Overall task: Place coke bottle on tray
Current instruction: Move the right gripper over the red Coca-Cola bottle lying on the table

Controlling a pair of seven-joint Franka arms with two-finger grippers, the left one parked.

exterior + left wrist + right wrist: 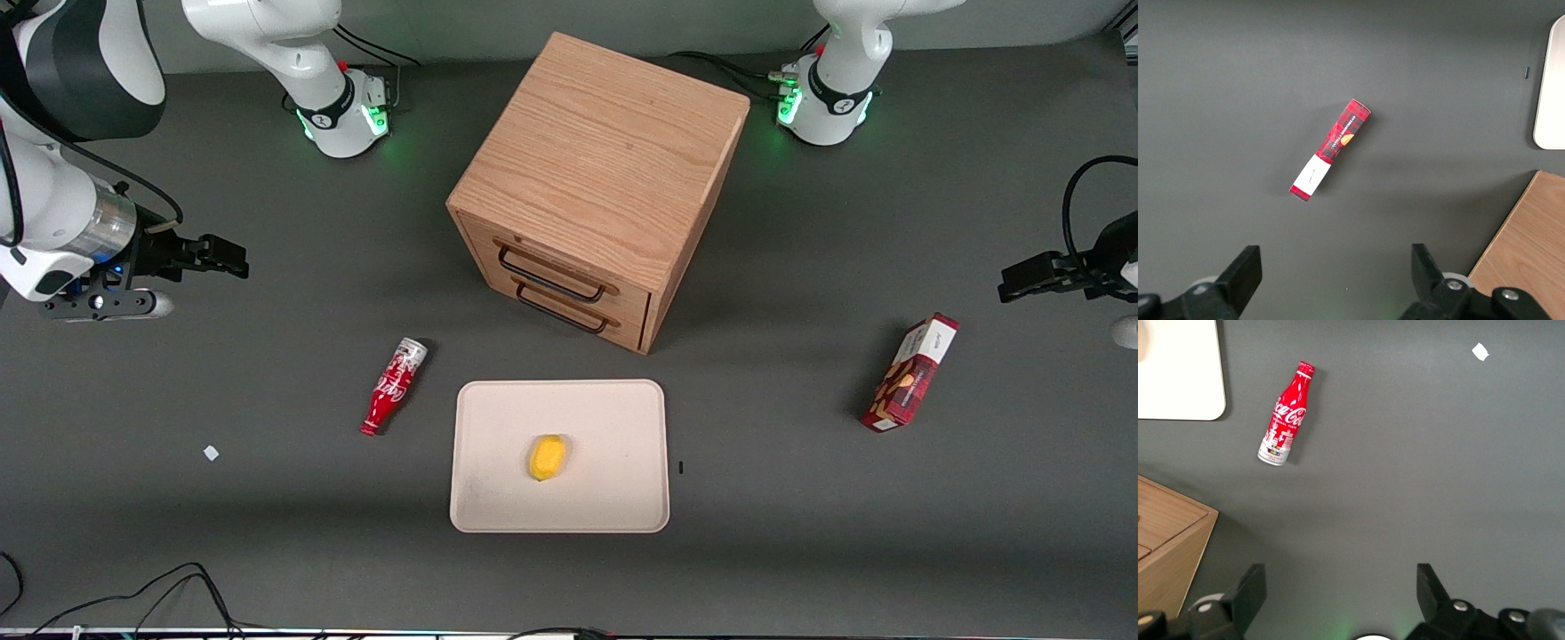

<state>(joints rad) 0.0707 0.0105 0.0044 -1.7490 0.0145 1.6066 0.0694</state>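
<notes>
The coke bottle [392,387] lies on its side on the dark table beside the tray [613,507], toward the working arm's end; its red cap points toward the front camera and its silvery base toward the cabinet. It also shows in the right wrist view [1285,415], with a corner of the tray [1205,400] beside it. My gripper [233,259] hangs open and empty above the table at the working arm's end, farther from the front camera than the bottle and well apart from it. In the right wrist view my gripper [1341,587] has bare table between its jaws.
A yellow lemon-like fruit [548,457] lies on the tray. A wooden drawer cabinet [597,182] stands farther from the front camera than the tray. A red snack box [910,372] lies toward the parked arm's end. A small white scrap [211,452] lies near the bottle.
</notes>
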